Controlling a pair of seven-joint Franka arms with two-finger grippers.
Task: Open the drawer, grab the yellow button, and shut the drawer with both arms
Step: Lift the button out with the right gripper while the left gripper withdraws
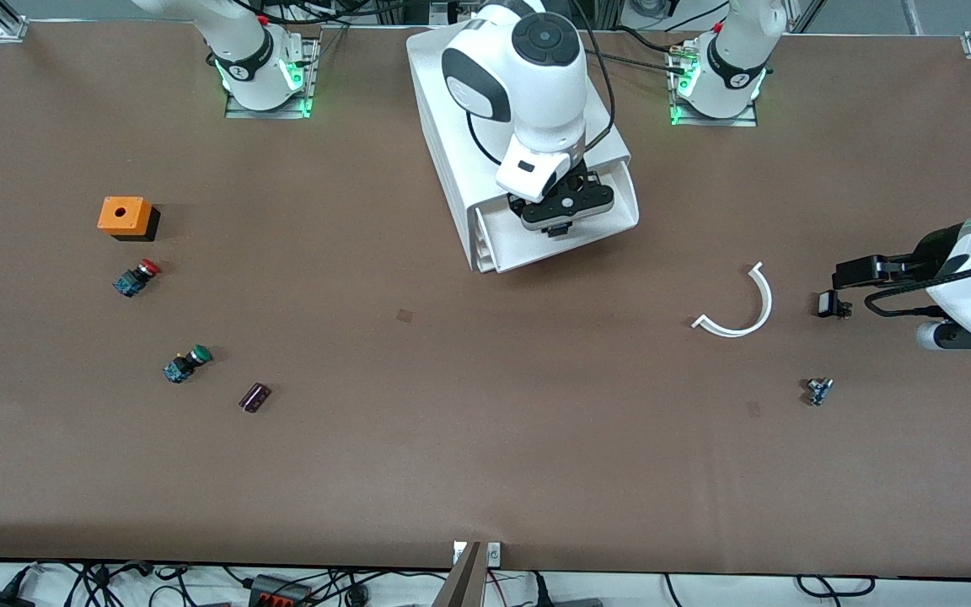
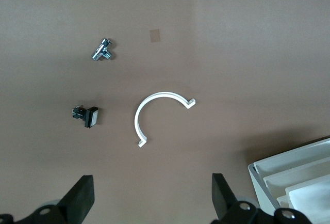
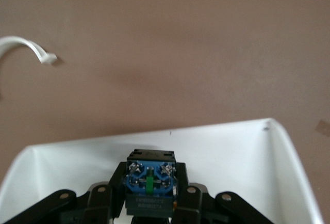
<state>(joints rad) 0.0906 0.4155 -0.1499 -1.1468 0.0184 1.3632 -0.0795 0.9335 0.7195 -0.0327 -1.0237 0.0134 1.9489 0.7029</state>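
The white cabinet (image 1: 452, 126) stands at the middle of the table's robot side. Its top drawer (image 1: 624, 198) is pulled out toward the front camera. My right gripper (image 1: 560, 221) reaches down into that open drawer (image 3: 154, 136) and is shut on the button (image 3: 148, 182). I see the button's blue terminal block and dark body between the fingers (image 3: 105, 195). Its cap is hidden. My left gripper (image 1: 966, 335) hangs open and empty (image 2: 152, 190) over the table at the left arm's end. The cabinet's corner shows in the left wrist view (image 2: 289, 182).
A white arc-shaped clip (image 1: 738, 308), a small black part (image 1: 831, 303) and a small metal part (image 1: 818, 390) lie near the left gripper. Toward the right arm's end lie an orange box (image 1: 125, 216), a red-capped button (image 1: 136, 278), a green-capped button (image 1: 186, 364) and a small dark part (image 1: 254, 397).
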